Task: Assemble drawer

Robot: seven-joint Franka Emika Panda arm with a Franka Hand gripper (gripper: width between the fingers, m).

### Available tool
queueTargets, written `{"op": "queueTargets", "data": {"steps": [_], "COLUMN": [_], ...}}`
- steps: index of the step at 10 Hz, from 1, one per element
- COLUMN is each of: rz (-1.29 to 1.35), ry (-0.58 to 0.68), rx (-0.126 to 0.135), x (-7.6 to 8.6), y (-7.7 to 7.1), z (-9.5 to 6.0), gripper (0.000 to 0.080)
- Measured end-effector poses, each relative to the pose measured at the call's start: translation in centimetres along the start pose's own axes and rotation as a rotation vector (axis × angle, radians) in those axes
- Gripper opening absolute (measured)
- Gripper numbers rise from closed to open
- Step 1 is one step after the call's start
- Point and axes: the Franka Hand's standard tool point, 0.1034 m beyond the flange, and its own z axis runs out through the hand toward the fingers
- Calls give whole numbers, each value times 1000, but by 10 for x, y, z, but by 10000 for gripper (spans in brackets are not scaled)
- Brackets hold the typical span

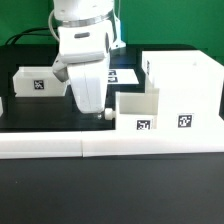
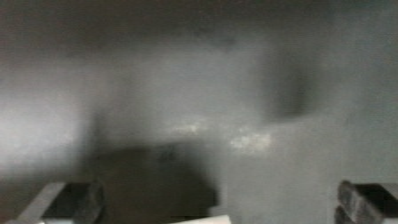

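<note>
The large white drawer housing (image 1: 185,85) stands at the exterior view's right, with a tag on its front. One open-top tray (image 1: 138,110) sits against the housing's left side, also tagged. The second tray (image 1: 38,82) stands apart at the exterior view's left. My gripper (image 1: 100,114) hangs low over the black table, just left of the near tray, pointing down. The wrist view is blurred: my gripper (image 2: 221,205) is open, its fingers (image 2: 71,200) wide apart at the frame's corners, with grey surface and a small white corner (image 2: 214,218) between them. It holds nothing.
A long white L-shaped bar (image 1: 110,146) runs along the table's front, below the trays. The marker board (image 1: 126,74) lies flat behind my gripper. The black table (image 1: 40,112) shows between the left tray and the bar.
</note>
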Motion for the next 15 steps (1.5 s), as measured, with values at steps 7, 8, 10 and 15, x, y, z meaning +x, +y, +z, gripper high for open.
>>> {"op": "queueTargets", "data": {"steps": [7, 8, 10, 15], "rz": [-70, -98, -126, -197], "ry": [-13, -11, -6, -3], "rx": [15, 22, 25, 32], "x": [-11, -13, -9, -10], "y": [4, 13, 27, 28], "z": [-2, -8, -17, -16], "gripper": [649, 649, 649, 649]}}
